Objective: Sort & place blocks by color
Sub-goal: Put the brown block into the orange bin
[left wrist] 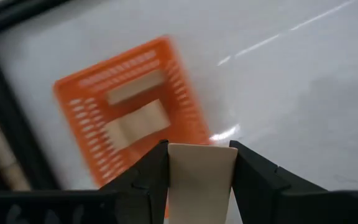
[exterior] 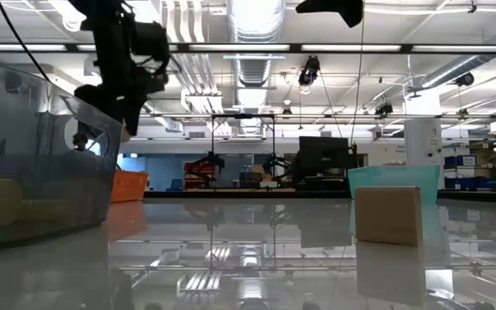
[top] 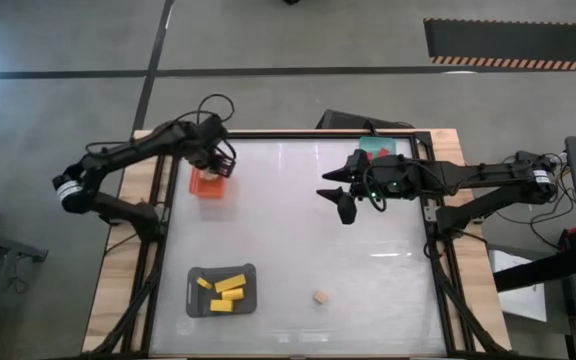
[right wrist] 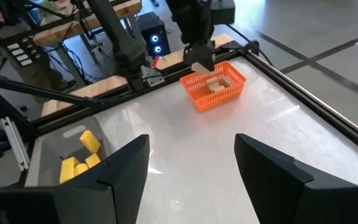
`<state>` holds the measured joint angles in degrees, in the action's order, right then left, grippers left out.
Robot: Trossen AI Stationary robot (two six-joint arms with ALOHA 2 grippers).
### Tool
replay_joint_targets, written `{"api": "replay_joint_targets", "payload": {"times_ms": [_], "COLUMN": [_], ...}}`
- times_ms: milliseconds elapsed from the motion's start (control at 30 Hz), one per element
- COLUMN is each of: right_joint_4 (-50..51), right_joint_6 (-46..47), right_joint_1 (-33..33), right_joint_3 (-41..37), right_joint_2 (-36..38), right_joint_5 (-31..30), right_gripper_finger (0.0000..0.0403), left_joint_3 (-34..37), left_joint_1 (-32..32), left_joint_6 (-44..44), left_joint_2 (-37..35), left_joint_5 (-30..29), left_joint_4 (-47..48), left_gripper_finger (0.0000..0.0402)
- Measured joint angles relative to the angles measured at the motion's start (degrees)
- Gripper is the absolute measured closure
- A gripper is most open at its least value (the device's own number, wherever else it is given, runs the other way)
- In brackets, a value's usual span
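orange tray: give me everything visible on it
The orange tray is a small rectangular basket of slotted, plastic-looking mesh, sitting flat on the white table near its far left edge. Two pale tan blocks lie inside on its floor. The left gripper hangs above it, shut on a third tan block; nothing touches the tray from outside.

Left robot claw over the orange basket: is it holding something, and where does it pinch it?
Yes. The left gripper pinches a pale tan wooden block by its two opposite sides, above the orange plastic basket. The right gripper is open and holds nothing.
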<state>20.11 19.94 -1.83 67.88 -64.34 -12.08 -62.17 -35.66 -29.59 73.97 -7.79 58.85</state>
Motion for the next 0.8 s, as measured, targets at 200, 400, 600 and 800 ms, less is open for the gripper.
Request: {"api": "replay_joint_targets", "payload": {"times_ms": [200,400,600,800], "right_joint_4": [0.1,0.2,0.2,0.3], "right_joint_6": [0.0,0.2,0.5,0.6], "right_joint_1": [0.0,0.0,0.0,0.0], "right_joint_3": [-0.4,-0.4,-0.5,-0.5], "right_joint_2": [0.0,0.0,0.0,0.0], "right_joint_5": [0.0,0.0,-0.1,-0.1], "right_gripper_finger": [0.0177,0.0177,0.0177,0.0177], "left_joint_3": [0.1,0.2,0.2,0.2], "left_joint_1": [-5.3,-6.8,-6.7,-6.7], "left_joint_6": [5.5,10.1,12.2,12.3], "left_joint_2": [6.0,12.9,16.5,16.6], "left_joint_5": [0.0,0.3,0.4,0.4], "left_joint_4": [1.8,6.4,8.0,8.0], "left_gripper_finger": [0.0280,0.0280,0.0280,0.0246]}}
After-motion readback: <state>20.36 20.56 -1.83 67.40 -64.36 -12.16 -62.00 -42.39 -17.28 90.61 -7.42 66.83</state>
